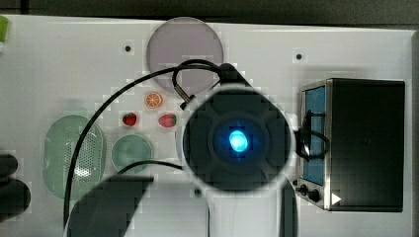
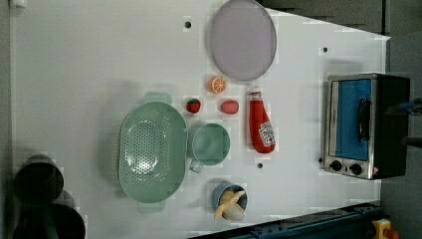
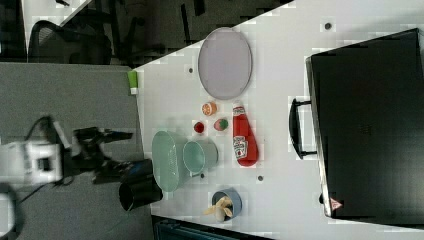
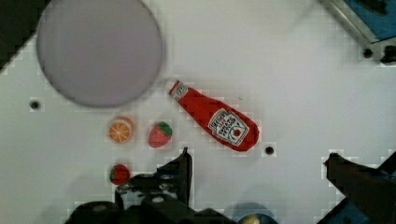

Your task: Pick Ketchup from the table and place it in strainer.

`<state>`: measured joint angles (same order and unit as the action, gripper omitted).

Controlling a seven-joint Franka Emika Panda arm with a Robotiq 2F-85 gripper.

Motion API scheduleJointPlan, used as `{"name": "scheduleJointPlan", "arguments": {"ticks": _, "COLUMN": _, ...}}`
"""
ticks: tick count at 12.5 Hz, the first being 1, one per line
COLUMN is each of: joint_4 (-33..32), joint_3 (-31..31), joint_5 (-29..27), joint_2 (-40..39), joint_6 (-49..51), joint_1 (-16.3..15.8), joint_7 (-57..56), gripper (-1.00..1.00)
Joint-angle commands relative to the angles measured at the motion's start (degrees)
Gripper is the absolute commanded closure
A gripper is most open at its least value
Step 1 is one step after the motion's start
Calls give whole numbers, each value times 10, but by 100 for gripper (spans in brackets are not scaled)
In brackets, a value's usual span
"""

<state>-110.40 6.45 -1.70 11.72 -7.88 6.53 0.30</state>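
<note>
My gripper [image 4: 259,161] is wide open and high above the red plastic Ketchup bottle [image 4: 215,122] lying on the white table [image 4: 289,84], beside the strawberries, well apart from the mint-green perforated strainer [image 2: 152,152], so I must descend first and grasp it.

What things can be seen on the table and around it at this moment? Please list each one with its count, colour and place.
Ketchup: one, red with white label, lying on the table between mug and toaster oven in the left view.
strainer: one, pale mint green, at the left view's left of the mug.
mug: one, green, beside the strainer.
strawberries: two, red, above the mug in the left view.
orange slice: one, orange, just below the plate in the left view.
plate: one, lilac, near the table's far edge.
blue cup: one, holding a banana.
toaster oven: one, black and silver with a blue door, at the left view's right.
dark cups: two, at the left view's lower left.
gripper: one, black, open, above the table and holding nothing.
</note>
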Motion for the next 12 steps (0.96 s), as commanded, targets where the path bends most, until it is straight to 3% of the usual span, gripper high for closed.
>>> {"name": "scheduleJointPlan", "arguments": {"ticks": 1, "joint_4": -50, "joint_3": 5, "joint_5": -1, "joint_2": -58, "joint_6": -59, "joint_1": 4, "joint_7": -132, "gripper": -100}}
{"name": "scheduleJointPlan", "arguments": {"ticks": 7, "joint_4": -148, "joint_3": 21, "joint_5": 0, "joint_2": -84, "joint_6": -218, "joint_1": 2, "joint_7": -506, "gripper": -100}}
{"name": "scheduleJointPlan", "arguments": {"ticks": 12, "joint_4": -255, "joint_3": 21, "joint_5": 0, "joint_2": -97, "joint_6": -343, "joint_1": 1, "joint_7": -560, "gripper": -100}}
